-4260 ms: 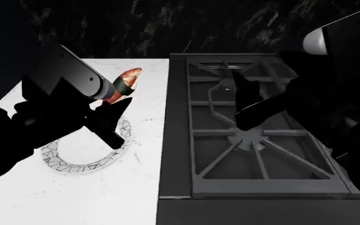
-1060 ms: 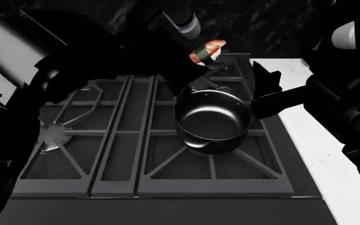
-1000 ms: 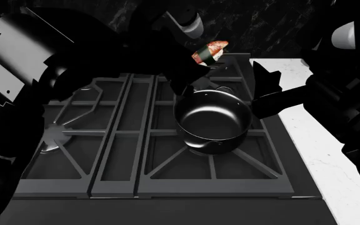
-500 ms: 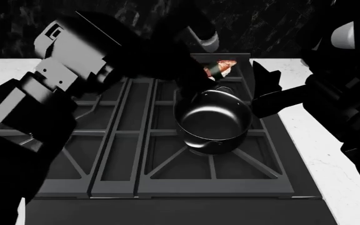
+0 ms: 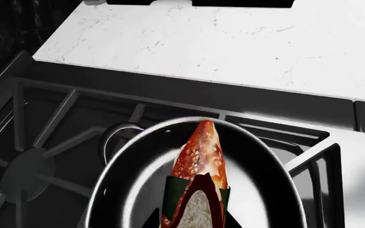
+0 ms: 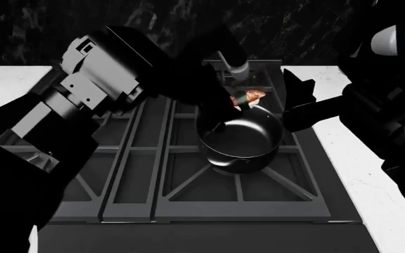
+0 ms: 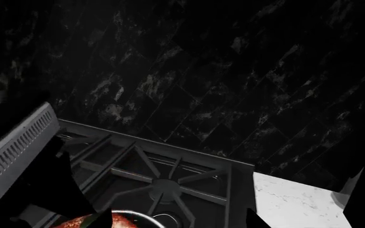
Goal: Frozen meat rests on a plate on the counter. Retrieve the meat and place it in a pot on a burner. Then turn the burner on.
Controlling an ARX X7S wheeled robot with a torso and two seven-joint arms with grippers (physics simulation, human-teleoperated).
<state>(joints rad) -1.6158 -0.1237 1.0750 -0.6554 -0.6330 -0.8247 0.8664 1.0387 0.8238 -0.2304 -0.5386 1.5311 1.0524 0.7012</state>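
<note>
Gripping meat point(image 5: 196, 176) by banded end, left gripper point(image 6: 232, 108) now lowered over pot point(image 6: 239, 138), meat tip past far rim; earlier held high above stove's back edge. Release looks next, then burner knob. Right gripper point(image 6: 295, 103) beside pot near stove's right edge, finger state unclear.

The pot point(image 6: 239, 138) mouth is open upward, but the left gripper point(image 6: 225, 108) with the meat point(image 6: 248, 96) occupies the space above its far rim. The right gripper point(image 6: 295, 105) hangs just beside the pot on its right, narrowing side access. The grate point(image 6: 139, 174) left of and in front of the pot is bare. The desk point(image 6: 371, 179) right of the stove offers flat free surface beneath the right arm
</note>
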